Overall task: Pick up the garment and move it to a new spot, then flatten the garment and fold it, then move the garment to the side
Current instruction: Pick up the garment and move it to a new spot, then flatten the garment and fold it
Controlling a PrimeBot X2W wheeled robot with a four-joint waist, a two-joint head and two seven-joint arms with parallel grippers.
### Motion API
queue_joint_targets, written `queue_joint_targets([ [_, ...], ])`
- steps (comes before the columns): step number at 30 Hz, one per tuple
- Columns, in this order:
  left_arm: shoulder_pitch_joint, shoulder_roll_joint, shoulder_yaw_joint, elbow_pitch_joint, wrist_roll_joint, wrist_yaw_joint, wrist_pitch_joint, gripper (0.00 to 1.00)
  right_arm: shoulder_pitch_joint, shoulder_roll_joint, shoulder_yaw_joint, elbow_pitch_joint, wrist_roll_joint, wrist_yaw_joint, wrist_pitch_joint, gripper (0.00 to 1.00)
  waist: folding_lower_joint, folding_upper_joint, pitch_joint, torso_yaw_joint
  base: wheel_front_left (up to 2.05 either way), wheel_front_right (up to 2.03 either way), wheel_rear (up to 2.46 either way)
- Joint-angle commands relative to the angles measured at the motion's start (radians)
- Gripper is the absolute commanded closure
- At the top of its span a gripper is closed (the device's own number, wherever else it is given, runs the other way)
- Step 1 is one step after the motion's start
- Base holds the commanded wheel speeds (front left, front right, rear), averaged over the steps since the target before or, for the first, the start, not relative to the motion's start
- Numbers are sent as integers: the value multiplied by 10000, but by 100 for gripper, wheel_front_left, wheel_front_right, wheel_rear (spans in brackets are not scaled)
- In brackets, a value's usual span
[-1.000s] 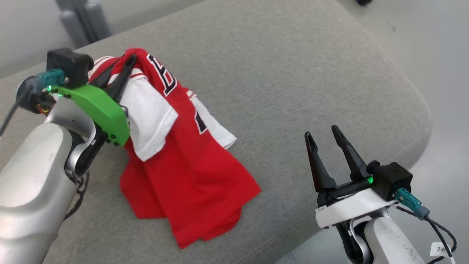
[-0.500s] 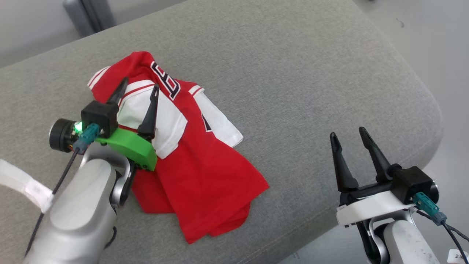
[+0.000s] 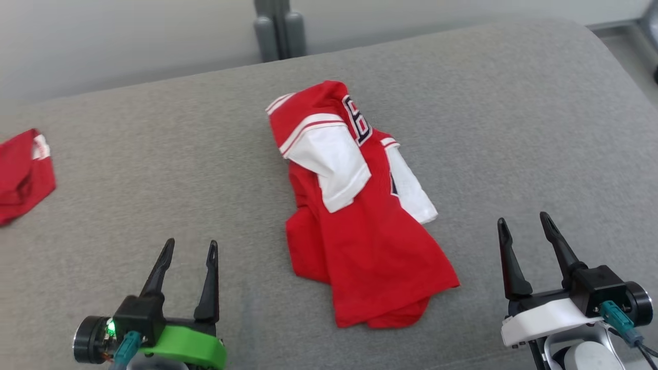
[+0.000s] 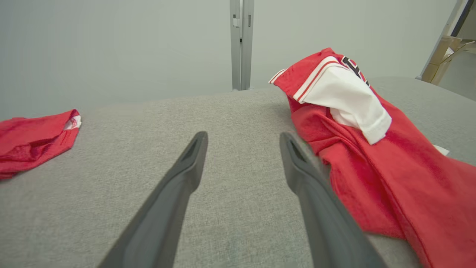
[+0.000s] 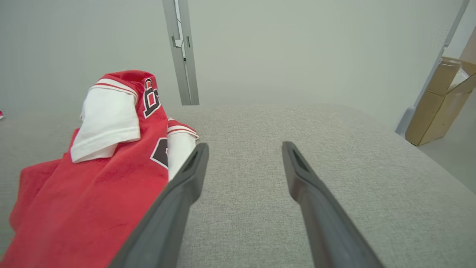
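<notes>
At the far left edge of the grey tabletop (image 3: pixel 154 169) lies a small red cloth (image 3: pixel 23 172). The left hand (image 3: pixel 191 242) sits at the near side, fingers spread wide, holding nothing and clear of any fabric. The red-and-white garment (image 3: pixel 370 241) lies crumpled in the middle, a white sleeve (image 3: pixel 339 164) flopped across it. The right hand (image 3: pixel 523 218), near the garment's lower right corner, is likewise spread and empty.

The crumpled red and white jersey garment (image 3: pixel 370 241) bears dark block characters (image 3: pixel 359 121) edged in white. Folds cut them off, so none can be read with certainty.
</notes>
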Motion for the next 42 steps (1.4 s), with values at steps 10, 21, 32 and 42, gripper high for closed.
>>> queue_joint_targets([
  [10,1906,-758,2529,-635,1435,-634,-20,0,611,-24,-81,410,131,-12,-31,0,0,0,-1587,2144,0,0,0],
  [21,2133,-1472,3605,-727,2093,-1719,-20,0,571,-23,-40,647,199,-10,-31,0,0,0,-1623,1996,0,0,0],
  [32,1994,-1706,3799,-678,2302,-2236,-20,0,514,-23,-75,692,296,-10,-31,0,0,0,-1639,1640,0,0,0],
  [42,1911,-1787,3855,-558,2407,-2374,-21,0,486,-23,-46,740,360,-12,-31,0,0,0,-1640,1386,0,0,0],
])
